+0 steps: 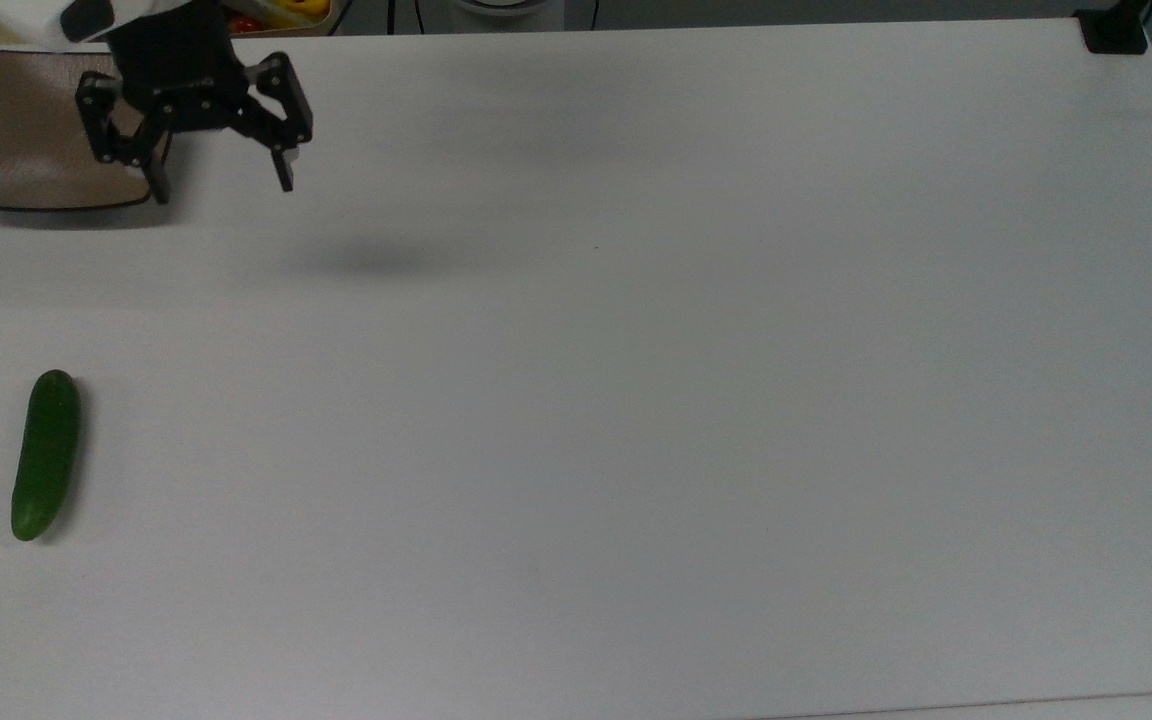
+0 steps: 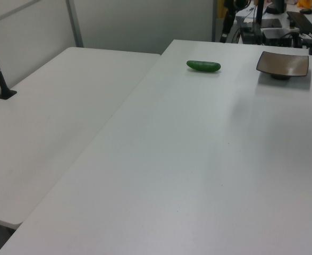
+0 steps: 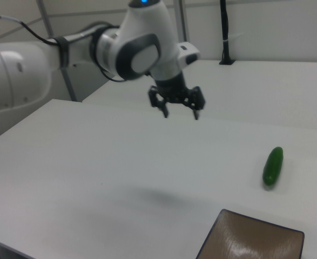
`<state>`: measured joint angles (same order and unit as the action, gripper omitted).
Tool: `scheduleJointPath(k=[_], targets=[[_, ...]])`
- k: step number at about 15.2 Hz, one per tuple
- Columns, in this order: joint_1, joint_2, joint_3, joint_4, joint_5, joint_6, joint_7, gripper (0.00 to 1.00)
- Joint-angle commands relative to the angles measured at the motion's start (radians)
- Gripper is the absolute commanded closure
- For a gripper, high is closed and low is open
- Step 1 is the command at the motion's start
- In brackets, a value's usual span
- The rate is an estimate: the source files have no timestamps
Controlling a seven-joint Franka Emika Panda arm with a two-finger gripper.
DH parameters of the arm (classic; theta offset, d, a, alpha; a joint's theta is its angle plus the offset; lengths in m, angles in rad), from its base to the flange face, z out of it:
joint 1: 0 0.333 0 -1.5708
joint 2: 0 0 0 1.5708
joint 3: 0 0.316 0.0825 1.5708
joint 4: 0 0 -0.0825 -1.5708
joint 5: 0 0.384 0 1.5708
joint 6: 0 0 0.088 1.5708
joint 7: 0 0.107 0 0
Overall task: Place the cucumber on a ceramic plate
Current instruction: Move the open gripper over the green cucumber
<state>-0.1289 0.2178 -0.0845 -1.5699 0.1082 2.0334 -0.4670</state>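
In the top view the cucumber lies near the left edge of the tabletop, its long side along that edge. The plate sits in the far left corner, well apart from the cucumber, with nothing on it. The gripper hangs above the tabletop at the plate's right edge, fingers spread wide, holding nothing.

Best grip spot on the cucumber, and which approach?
Grip the cucumber at its middle, coming straight down from above, fingers closing across its narrow width. It lies flat on the table, lengthwise nearly up-down in the top view, with bare surface on both long sides. The gripper is open, but it still needs to move over to the cucumber, turn to line up and descend.
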Motion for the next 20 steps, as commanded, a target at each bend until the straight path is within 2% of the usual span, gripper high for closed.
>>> scheduleJointPath(k=[1, 5, 9, 11, 16, 20], targets=[[-0.031, 0.086, -0.001, 0.030, -0.001, 0.172, -0.015, 0.00], [-0.070, 0.196, -0.001, 0.089, -0.001, 0.307, -0.016, 0.00], [-0.092, 0.285, -0.004, 0.093, -0.002, 0.510, -0.015, 0.00], [-0.112, 0.319, -0.008, 0.094, -0.001, 0.554, -0.016, 0.00], [-0.150, 0.468, -0.008, 0.192, -0.002, 0.646, -0.012, 0.00], [-0.183, 0.546, -0.003, 0.218, -0.005, 0.731, -0.010, 0.00]])
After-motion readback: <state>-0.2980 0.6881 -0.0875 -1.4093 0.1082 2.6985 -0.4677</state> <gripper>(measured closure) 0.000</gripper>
